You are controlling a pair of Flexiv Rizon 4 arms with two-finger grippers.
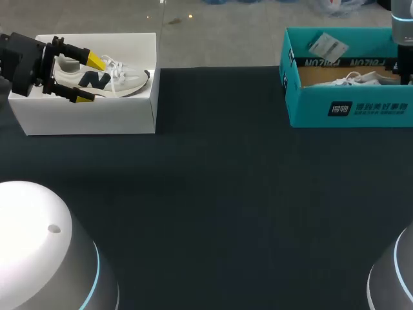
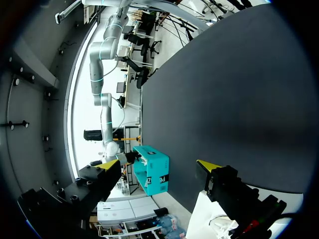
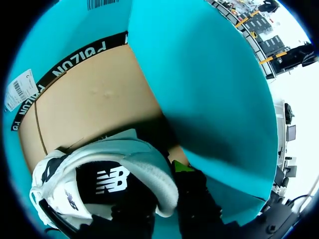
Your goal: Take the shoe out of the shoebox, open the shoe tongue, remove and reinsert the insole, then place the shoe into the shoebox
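Head view: my left gripper (image 1: 89,79) hangs, fingers apart, over the heel end of a grey shoe (image 1: 122,81) that lies lengthwise in the white shoebox (image 1: 90,119), toe pointing to my right. My right gripper (image 3: 167,196) sits at the heel collar of a white shoe (image 3: 99,169), which lies along the teal shoebox (image 1: 348,110). It grips the shoe.

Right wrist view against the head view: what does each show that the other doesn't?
Only the right wrist view: the heel collar and dark inside of the white shoe, with the right gripper at the collar. Only the head view: the white shoebox holding a second shoe, the left gripper open over it. Both: the teal shoebox with the white shoe in it.
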